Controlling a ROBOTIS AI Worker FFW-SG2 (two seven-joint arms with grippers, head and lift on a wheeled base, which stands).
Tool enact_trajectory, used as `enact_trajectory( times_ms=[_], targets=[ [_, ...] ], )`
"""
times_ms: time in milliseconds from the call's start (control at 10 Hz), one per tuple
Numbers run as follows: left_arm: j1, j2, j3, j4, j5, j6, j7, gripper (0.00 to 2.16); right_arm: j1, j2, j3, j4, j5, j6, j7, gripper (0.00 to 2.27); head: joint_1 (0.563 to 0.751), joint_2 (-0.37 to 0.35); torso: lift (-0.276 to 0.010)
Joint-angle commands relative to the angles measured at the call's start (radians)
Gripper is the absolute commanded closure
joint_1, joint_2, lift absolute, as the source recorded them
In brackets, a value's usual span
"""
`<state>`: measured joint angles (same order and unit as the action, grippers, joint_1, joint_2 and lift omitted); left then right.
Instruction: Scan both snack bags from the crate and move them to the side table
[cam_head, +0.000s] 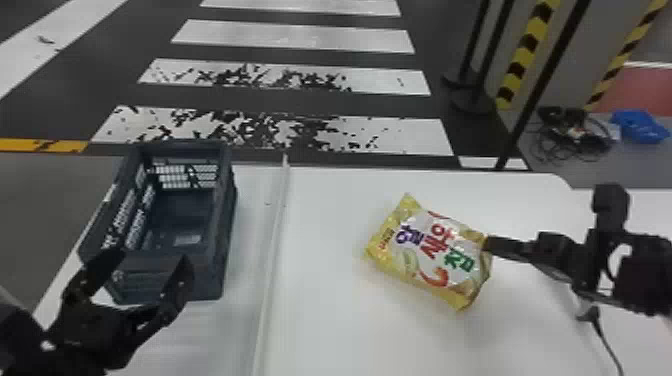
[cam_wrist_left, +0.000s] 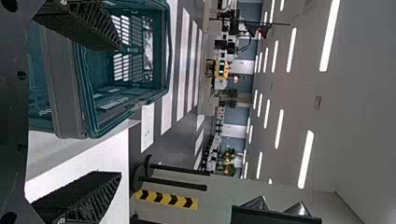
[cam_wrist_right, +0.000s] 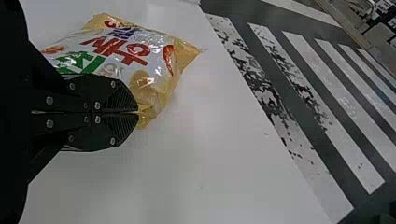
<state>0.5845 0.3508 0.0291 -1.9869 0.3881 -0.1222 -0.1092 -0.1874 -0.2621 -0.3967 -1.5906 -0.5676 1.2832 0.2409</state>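
Note:
One yellow and white snack bag is over the right part of the white table, its printed side up. My right gripper is shut on the bag's right edge; in the right wrist view the fingertips of the gripper meet on a yellow edge of the bag. The dark crate stands on the left, with no bag visible inside. My left gripper stands open at the crate's near end; in the left wrist view the gripper has its fingers wide apart, the crate beyond one of them.
A raised white strip runs front to back across the white table, between crate and bag. Beyond the far edge lies a striped floor. Black posts and a yellow-black striped pillar stand at the back right, near cables and a blue item on the floor.

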Motion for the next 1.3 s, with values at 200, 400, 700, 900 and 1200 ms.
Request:
enact_trajectory(
  times_ms=[200, 400, 700, 900, 1200],
  targets=[
    [0.000, -0.003, 0.000, 0.002, 0.000, 0.002, 0.003, 0.04, 0.086, -0.014, 0.116, -0.285, 0.216, -0.097, -0.106, 2.23, 0.695, -0.119, -0.099],
    [-0.005, -0.004, 0.000, 0.010, 0.000, 0.005, 0.003, 0.04, 0.125, -0.014, 0.243, -0.420, 0.377, -0.115, -0.160, 2.23, 0.695, -0.126, -0.099],
    [-0.005, -0.001, 0.000, 0.016, 0.000, 0.005, 0.003, 0.04, 0.175, -0.069, 0.489, -0.531, 0.680, -0.176, -0.291, 2.24, 0.695, -0.104, -0.099],
    [-0.006, 0.000, 0.000, 0.017, 0.000, 0.005, 0.005, 0.04, 0.197, -0.115, 0.685, -0.536, 0.939, -0.198, -0.394, 2.24, 0.695, -0.091, -0.099],
    [-0.008, 0.005, -0.002, 0.022, 0.000, 0.005, 0.005, 0.04, 0.206, -0.170, 0.918, -0.436, 1.207, -0.222, -0.512, 2.24, 0.695, -0.058, -0.099]
  ],
)
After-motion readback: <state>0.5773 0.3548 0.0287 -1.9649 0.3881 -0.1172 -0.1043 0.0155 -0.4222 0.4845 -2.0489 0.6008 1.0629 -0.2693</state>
